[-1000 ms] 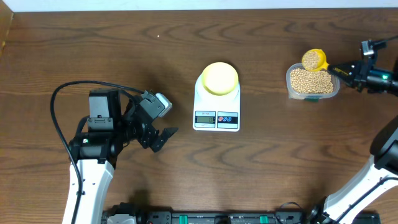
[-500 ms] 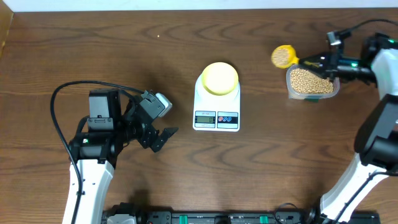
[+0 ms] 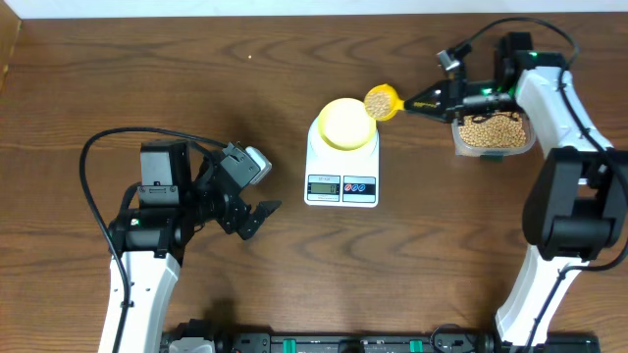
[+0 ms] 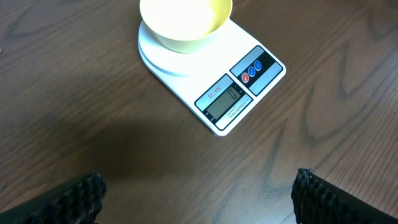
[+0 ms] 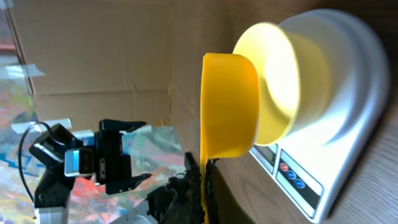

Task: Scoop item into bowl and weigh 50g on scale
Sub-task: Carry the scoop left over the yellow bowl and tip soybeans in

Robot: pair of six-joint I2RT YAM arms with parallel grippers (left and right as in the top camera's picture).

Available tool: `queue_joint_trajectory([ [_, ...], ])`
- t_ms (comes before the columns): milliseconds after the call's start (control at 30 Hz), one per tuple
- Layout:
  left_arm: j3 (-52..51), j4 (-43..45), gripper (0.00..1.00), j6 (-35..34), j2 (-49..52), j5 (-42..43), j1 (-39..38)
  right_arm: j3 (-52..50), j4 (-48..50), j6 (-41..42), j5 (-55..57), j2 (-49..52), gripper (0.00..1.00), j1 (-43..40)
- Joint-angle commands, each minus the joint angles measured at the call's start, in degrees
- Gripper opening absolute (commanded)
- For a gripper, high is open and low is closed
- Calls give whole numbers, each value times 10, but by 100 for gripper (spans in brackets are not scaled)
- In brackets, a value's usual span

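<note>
The right hand (image 3: 433, 100) grips a yellow scoop (image 3: 383, 102) heaped with beans (image 3: 379, 101), just beside the pale bowl (image 3: 345, 124) on the white scale (image 3: 341, 186). A clear tub (image 3: 459, 138) holds more. The left hand (image 3: 257, 218), fingers spread, sits well apart over the wooden worktop (image 3: 196, 78).

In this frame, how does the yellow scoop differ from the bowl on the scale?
The scoop is bright yellow; the bowl is pale yellow. The scoop is full of beans; the bowl looks empty. The scoop is held in the air by the right hand, at the bowl's rim; the bowl sits on the scale. Both are round and open-topped.
</note>
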Motion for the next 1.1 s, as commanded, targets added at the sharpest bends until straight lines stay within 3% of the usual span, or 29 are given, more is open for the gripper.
queue_joint_trajectory([
  [0, -2, -2, 98, 3, 3, -2, 2, -1, 9, 16, 3, 2, 1, 30],
  [300, -2, -2, 98, 3, 3, -2, 3, 5, 58, 48, 53, 2, 1, 61],
  [1067, -2, -2, 98, 3, 3, -2, 2, 120, 19, 48, 315, -17, 1, 149],
])
